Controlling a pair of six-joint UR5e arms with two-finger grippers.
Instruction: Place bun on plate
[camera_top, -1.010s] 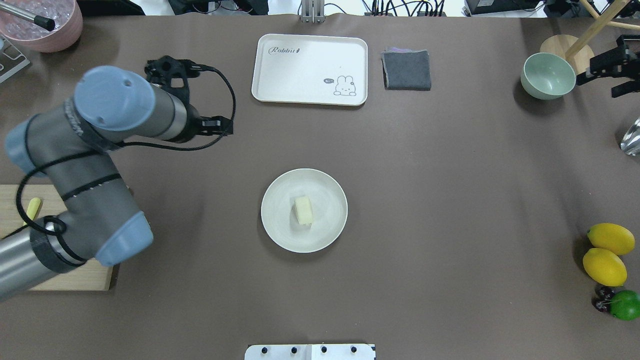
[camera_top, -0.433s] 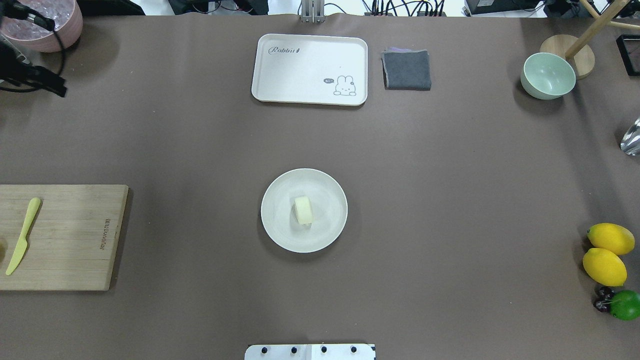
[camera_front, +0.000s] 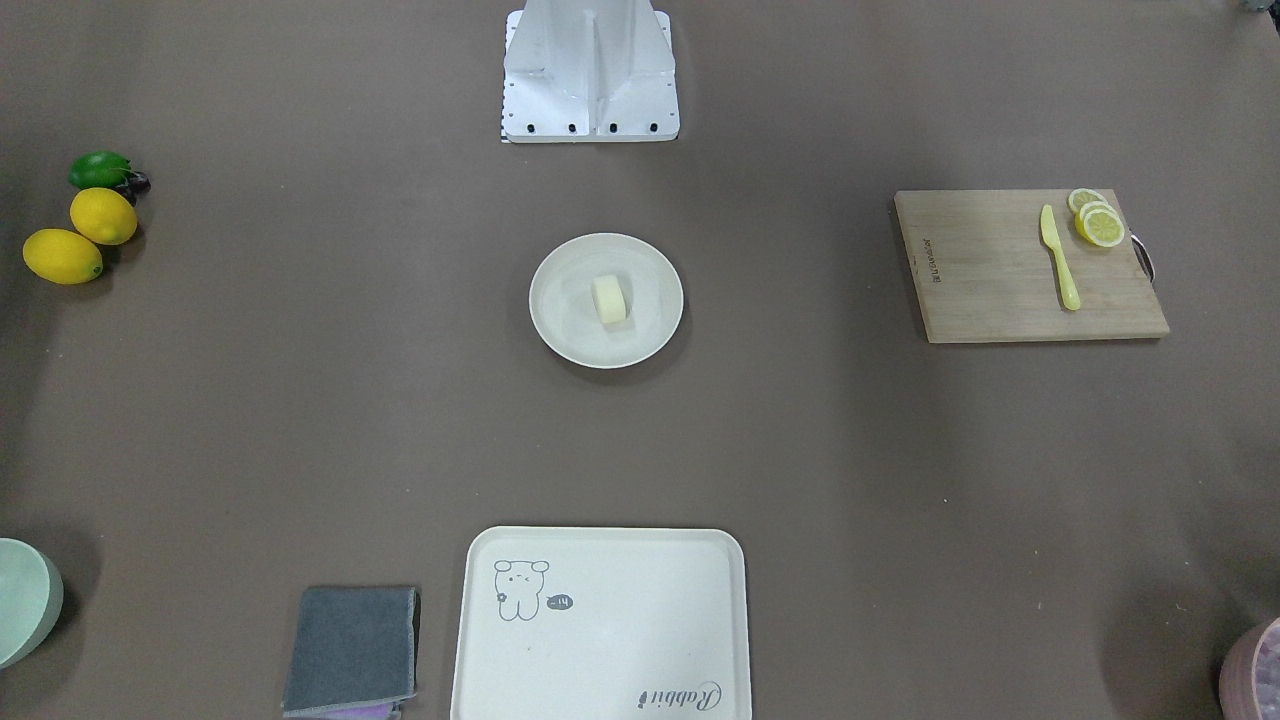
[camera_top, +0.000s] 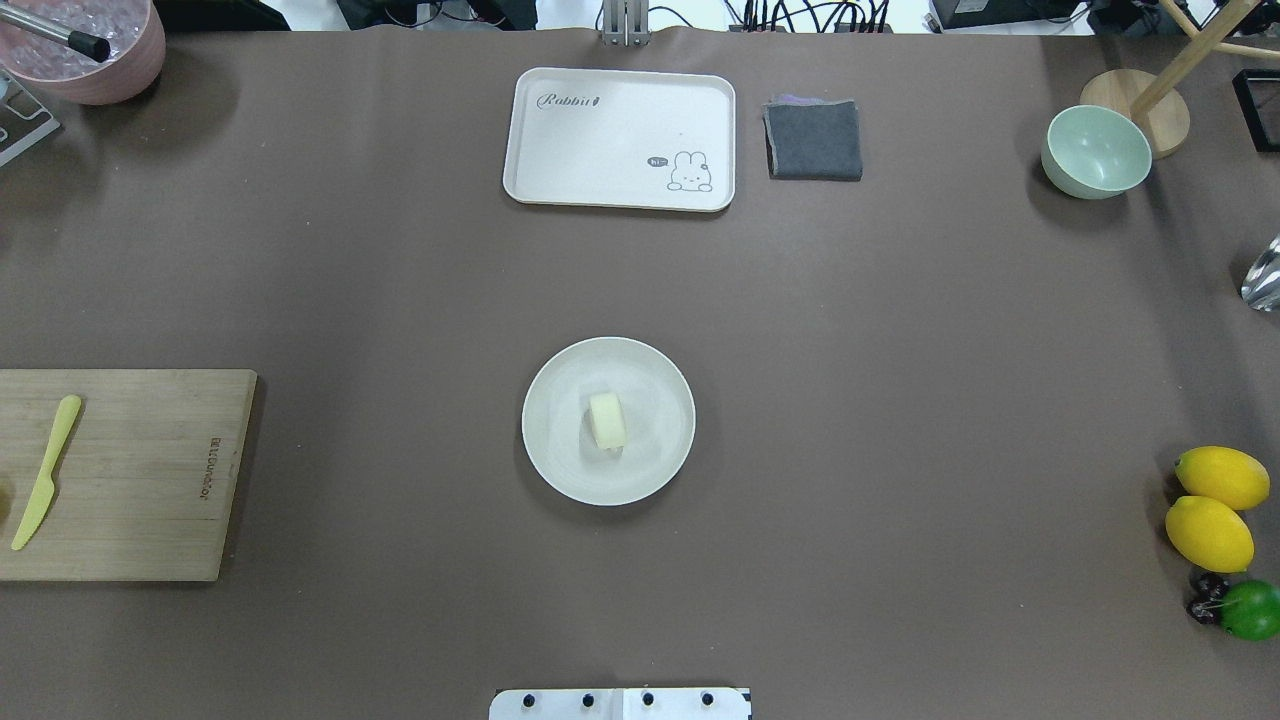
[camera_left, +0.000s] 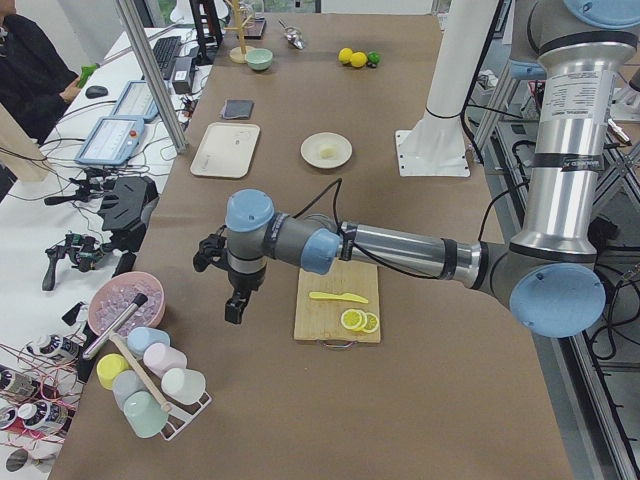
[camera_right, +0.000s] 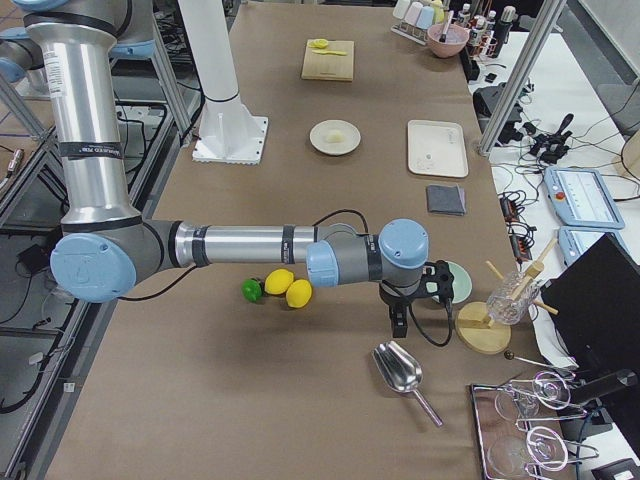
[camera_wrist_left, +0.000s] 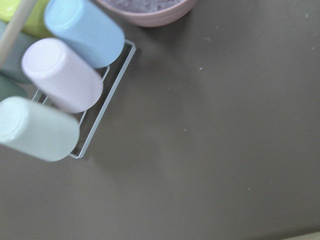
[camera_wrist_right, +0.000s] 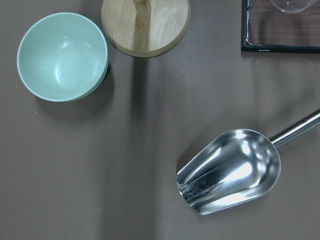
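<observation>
The pale cream bun (camera_top: 607, 420) lies on its side in the middle of the round off-white plate (camera_top: 560, 465) at the table's centre, also seen as bun (camera_front: 609, 298) on plate (camera_front: 565, 335). Nothing touches them. My left gripper (camera_left: 232, 305) shows only in the exterior left view, hanging over the table's end near the pink bowl, far from the plate. My right gripper (camera_right: 398, 322) shows only in the exterior right view, near the green bowl. I cannot tell whether either is open or shut.
A cream tray (camera_top: 620, 138) and grey cloth (camera_top: 813, 139) lie at the far side. A cutting board (camera_front: 1020, 265) carries a yellow knife (camera_front: 1058, 256) and lemon slices (camera_front: 1098, 220). Lemons (camera_top: 1215, 505), a green bowl (camera_top: 1096, 152), a metal scoop (camera_wrist_right: 230, 170) and a cup rack (camera_wrist_left: 55, 95) sit at the ends.
The left arm has swung off the table's left side and out of the overhead view. The right gripper has left its far right edge. Bun and plate have not moved.
</observation>
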